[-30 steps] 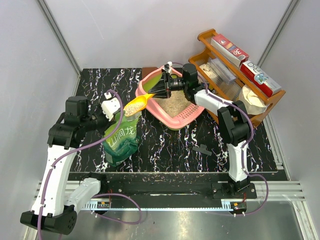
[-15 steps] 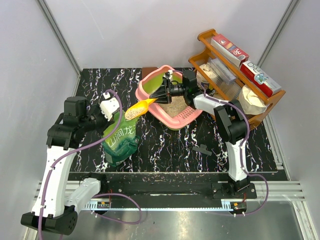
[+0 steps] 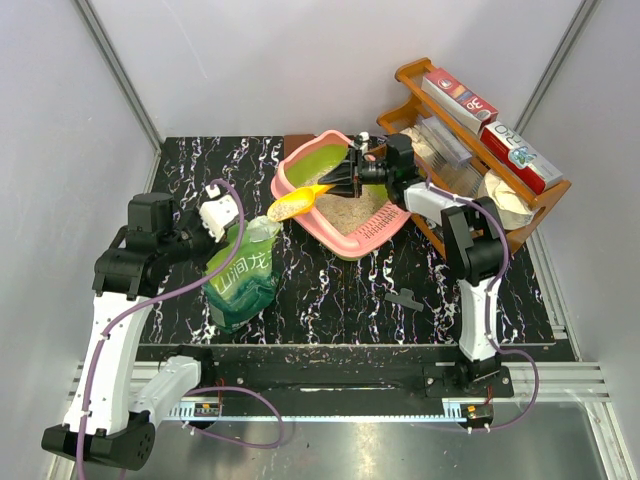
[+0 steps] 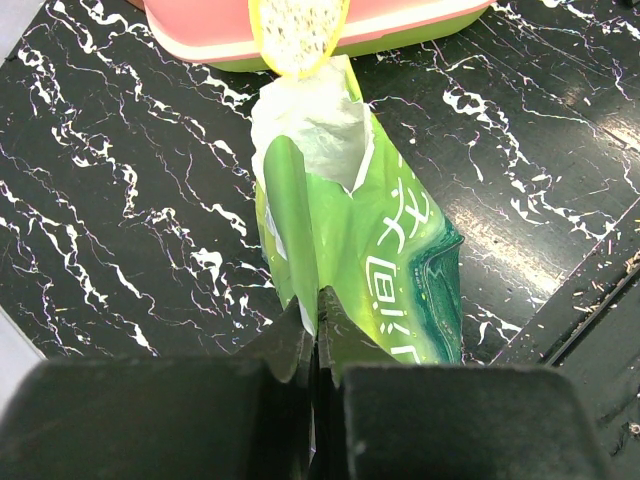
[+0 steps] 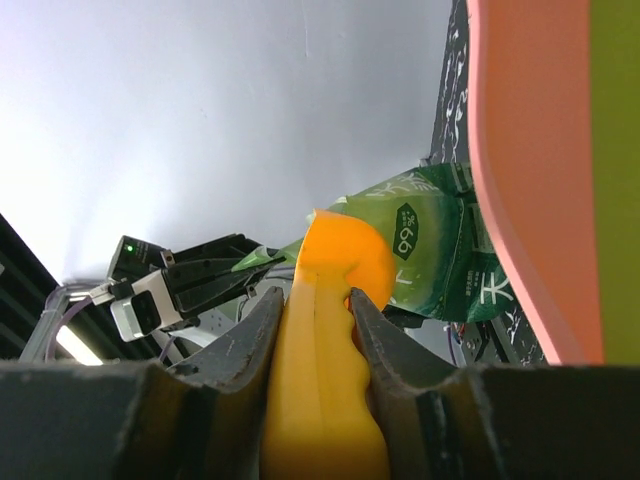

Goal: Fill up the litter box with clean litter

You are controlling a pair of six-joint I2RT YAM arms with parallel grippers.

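Observation:
The pink litter box (image 3: 375,235) with lime-green inner walls sits at the back centre, with beige clean litter (image 3: 362,211) on its floor. My right gripper (image 3: 335,185) is shut on the handle of a yellow-orange scoop (image 3: 292,206), whose bowl carries litter at the box's left rim. In the right wrist view the scoop handle (image 5: 325,360) fills the jaws of the right gripper (image 5: 315,310), with the box wall (image 5: 525,150) to the right. My left gripper (image 3: 238,228) is shut on the top edge of the green bag (image 3: 243,280). The left wrist view shows the left gripper (image 4: 318,312), bag (image 4: 390,230), loaded scoop (image 4: 297,35) and box (image 4: 420,22).
A brown wooden rack (image 3: 535,215) holding boxes and bags stands at the back right, close behind the litter box. A small black piece (image 3: 405,298) lies on the marble-patterned mat in front of the right arm. Grey walls close in the left and back.
The right gripper has drawn back to the right, carrying the loaded scoop from above the bag's mouth to the litter box's left rim. The left gripper and the bag have stayed put.

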